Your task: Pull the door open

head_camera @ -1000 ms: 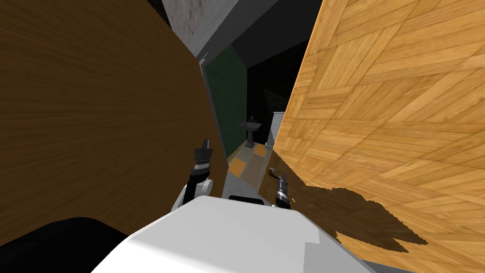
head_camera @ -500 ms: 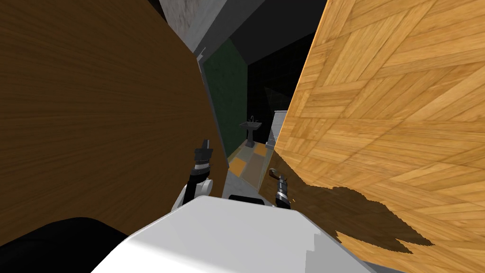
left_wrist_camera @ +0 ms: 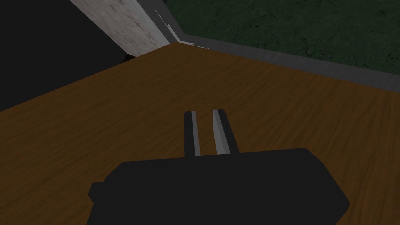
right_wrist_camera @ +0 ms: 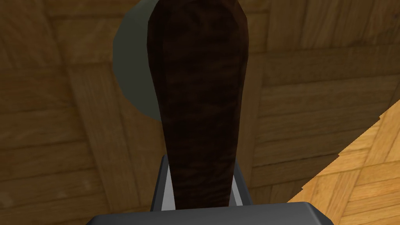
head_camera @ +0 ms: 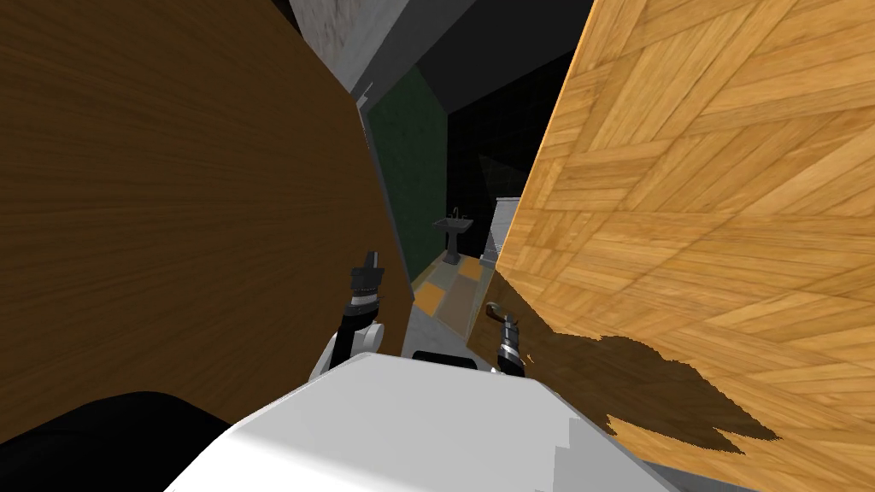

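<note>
Right tool (right_wrist_camera: 201, 168) is clamped on the dark brown wooden lever handle (right_wrist_camera: 197, 90), blades pressing its two sides at the narrower end. In the head view the right tool (head_camera: 510, 325) sits just below that handle (head_camera: 493, 311). The lever runs out from betw. the blades to a round grey backplate (right_wrist_camera: 129, 78) on the light parquet-pattern wooden door (right_wrist_camera: 58, 117). So the task's thing is right at the tool, touching, w/ the door face directly behind.

Step in hand, as I read it: swing the door toward me by the handle. To do it well:
- Hold the clamp firm.
- Pull along an arc about the hinge side, not straight back.
- Let the wrist turn w/ the leaf so the blades don't slide off the tapered lever.

Grip looks close to the lever's tip, so slip is the main risk; use a slow, even pull. Base prob. has to back off as the leaf comes round.

The door (head_camera: 701, 213) stands ajar on the robot's right. The gap shows a tiled floor (head_camera: 444, 295), a small dark pedestal sink (head_camera: 451, 227), a dark green wall (head_camera: 414, 171) and a black area beyond.

Left tool (left_wrist_camera: 204, 114) has its blades slightly open, holding nothing, beside a dark brown wood-grain panel (left_wrist_camera: 117, 117). Head view puts the left tool (head_camera: 369, 272) near that panel's edge, well apart from the handle.
</note>
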